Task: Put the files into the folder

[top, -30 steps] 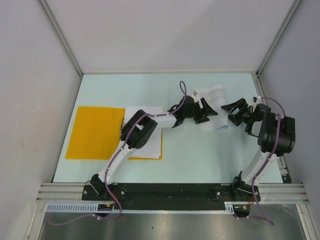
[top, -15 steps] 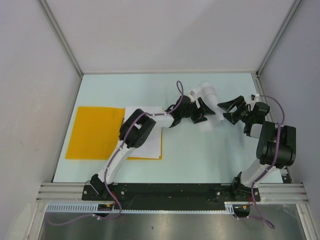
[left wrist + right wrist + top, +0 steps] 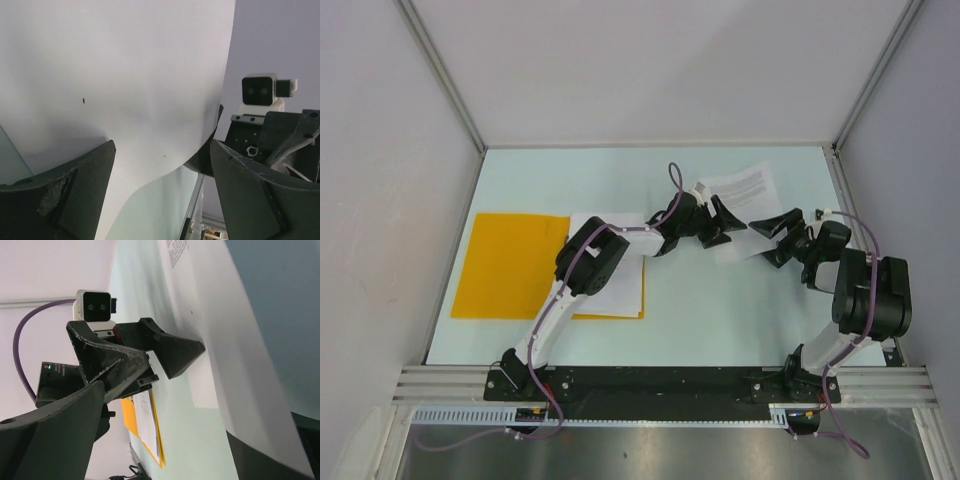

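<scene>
Counting the task's things gives 1 orange-yellow folder (image 3: 505, 265), flat on the left part of the pale table (image 3: 700, 320), and 1 small pile of white printed files (image 3: 620, 285) resting on its right portion. How many sheets are in that pile cannot be told. 1 more sheet (image 3: 745, 190) is well apart from the folder, just right of the table's centre, bowed rather than flat, with its printed text facing up in the top view.

2 arms reach toward that sheet from opposite sides. The left gripper (image 3: 728, 230) has its 2 fingers spread wide, with the sheet's blank face filling the gap between them and not clamped. The right gripper (image 3: 762, 240) faces it at close range, jaws fully apart, and the sheet's edge lies across 1 of its fingers.
</scene>
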Tool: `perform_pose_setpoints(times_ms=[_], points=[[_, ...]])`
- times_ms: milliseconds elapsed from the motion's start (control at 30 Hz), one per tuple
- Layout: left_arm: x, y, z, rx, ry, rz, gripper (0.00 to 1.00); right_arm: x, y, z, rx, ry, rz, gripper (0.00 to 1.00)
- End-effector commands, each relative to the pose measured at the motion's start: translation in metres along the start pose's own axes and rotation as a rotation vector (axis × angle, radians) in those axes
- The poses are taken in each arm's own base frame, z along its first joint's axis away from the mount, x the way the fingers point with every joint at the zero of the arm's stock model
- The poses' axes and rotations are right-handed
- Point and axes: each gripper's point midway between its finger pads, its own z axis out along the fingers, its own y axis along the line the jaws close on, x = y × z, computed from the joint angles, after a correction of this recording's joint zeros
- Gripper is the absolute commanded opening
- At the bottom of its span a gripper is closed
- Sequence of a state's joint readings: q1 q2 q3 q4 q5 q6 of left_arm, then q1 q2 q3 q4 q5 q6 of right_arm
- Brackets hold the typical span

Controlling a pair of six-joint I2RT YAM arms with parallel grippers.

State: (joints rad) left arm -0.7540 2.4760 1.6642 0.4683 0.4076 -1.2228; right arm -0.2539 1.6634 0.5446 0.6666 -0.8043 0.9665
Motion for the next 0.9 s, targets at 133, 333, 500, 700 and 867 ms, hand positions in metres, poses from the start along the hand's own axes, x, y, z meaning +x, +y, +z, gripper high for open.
perform_pose_setpoints(times_ms=[133,333,500,700,867], points=[[0.006,0.053,-0.012,-0.168,0.023,-0.040,0.86,-0.026,0.023,-0.006,-0.080,-0.138,-0.098,0.99],[0.008,0.055,-0.014,-0.176,0.033,-0.032,0.86,-0.046,0.009,0.005,-0.031,-0.179,-0.168,0.96],[0.008,0.060,-0.016,-0.185,0.036,-0.031,0.87,-0.058,-0.008,0.008,0.045,-0.201,-0.167,0.88],[0.008,0.060,-0.016,-0.182,0.039,-0.020,0.87,-0.059,-0.038,0.006,0.192,-0.229,-0.133,0.74],[-0.011,0.015,-0.028,-0.224,0.049,0.165,0.90,-0.061,-0.030,0.012,0.200,-0.232,-0.190,0.21]])
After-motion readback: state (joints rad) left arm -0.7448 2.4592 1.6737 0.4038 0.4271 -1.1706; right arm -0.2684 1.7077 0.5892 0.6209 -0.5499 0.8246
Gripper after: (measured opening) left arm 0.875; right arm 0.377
